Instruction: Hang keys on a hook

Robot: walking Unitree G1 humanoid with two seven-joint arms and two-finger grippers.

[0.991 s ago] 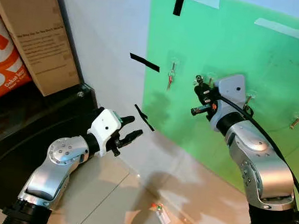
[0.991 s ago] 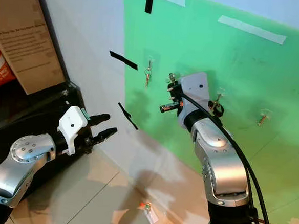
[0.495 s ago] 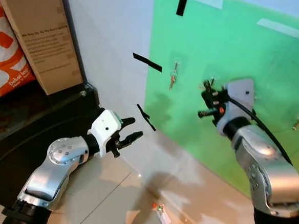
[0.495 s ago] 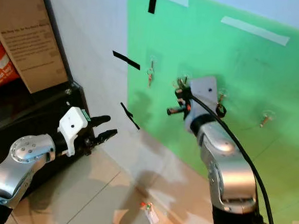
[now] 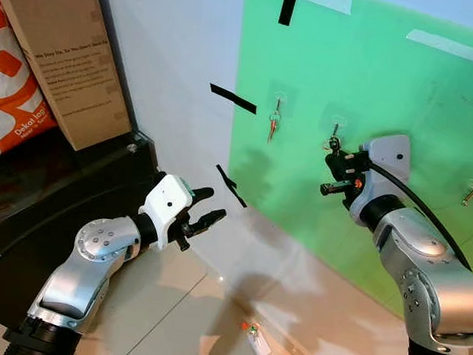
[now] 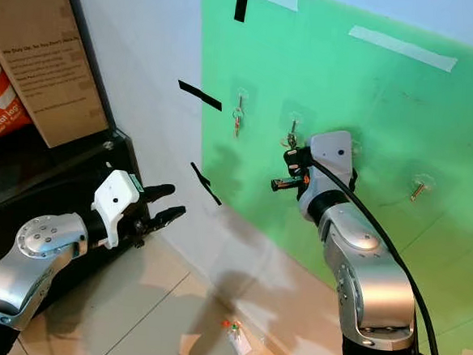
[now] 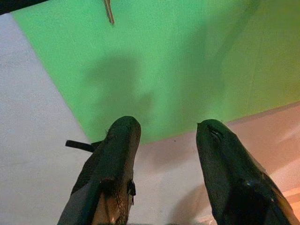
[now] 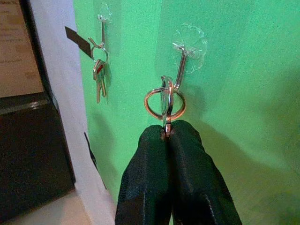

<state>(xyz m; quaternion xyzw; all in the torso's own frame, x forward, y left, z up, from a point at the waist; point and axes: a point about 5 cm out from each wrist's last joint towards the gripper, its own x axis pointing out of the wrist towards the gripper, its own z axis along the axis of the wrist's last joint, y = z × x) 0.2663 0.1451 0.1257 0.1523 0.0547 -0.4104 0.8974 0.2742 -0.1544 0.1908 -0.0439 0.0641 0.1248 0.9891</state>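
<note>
Right claw (image 8: 168,136) was clamped tight on the keys (image 8: 165,104), ring at the hook (image 8: 180,70) directly ahead, left claw (image 5: 204,208) open, empty, well apart

On the green wall (image 5: 389,83) I count 4 clear hooks: hook (image 5: 276,97), hook (image 5: 335,122), one partly hidden behind the right arm, and hook (image 5: 472,192). There are 2 sets of keys: keys (image 8: 99,77) and keys (image 8: 165,104). There are 3 strips of black tape, for example tape (image 5: 232,98). There is 1 cardboard box (image 5: 62,52) and 1 orange bag (image 5: 6,104). There are 2 hands: left hand (image 5: 206,206) and right hand (image 5: 332,174).
</note>
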